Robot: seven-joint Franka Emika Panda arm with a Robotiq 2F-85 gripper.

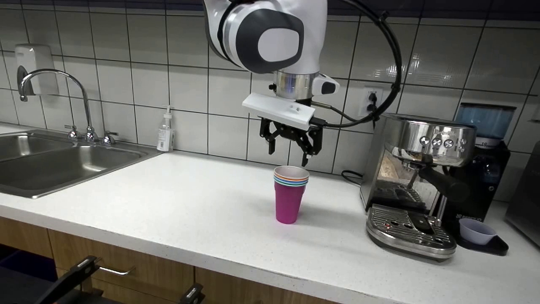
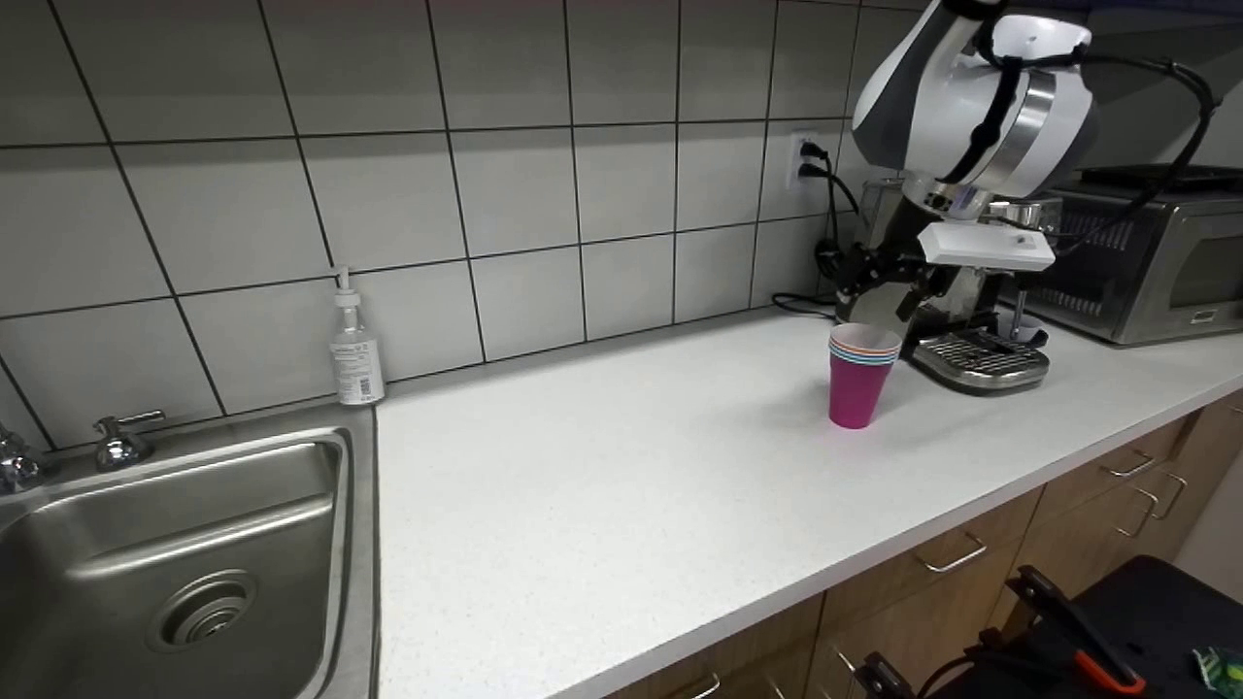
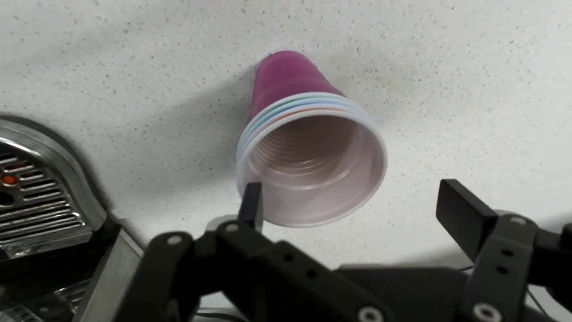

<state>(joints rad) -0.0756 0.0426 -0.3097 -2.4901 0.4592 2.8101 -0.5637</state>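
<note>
the countertop point(image 1: 190, 198) reads bright white in both exterior views, while the wall tiles point(image 1: 185, 27) grow dim toward twelve o'clock. in an exterior view i catch glare point(image 1: 415, 61) on them at two o'clock; in an exterior view, too, a pale streak crosses the sink point(image 2: 199, 539) at eight o'clock. in my wrist view the cups point(image 3: 310, 147) cast a soft shadow toward eight o'clock, and my nearby fingers point(image 3: 464, 219) look slightly out of focus.

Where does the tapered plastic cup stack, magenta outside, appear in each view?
In an exterior view: cup stack, below centre, slightly right.
In an exterior view: cup stack, right of centre.
Wrist view: cup stack, near centre.
Shared landmark: silver, slatted metal drip tray, right of cup stack in both exterior views, far left in wrist view.
</note>
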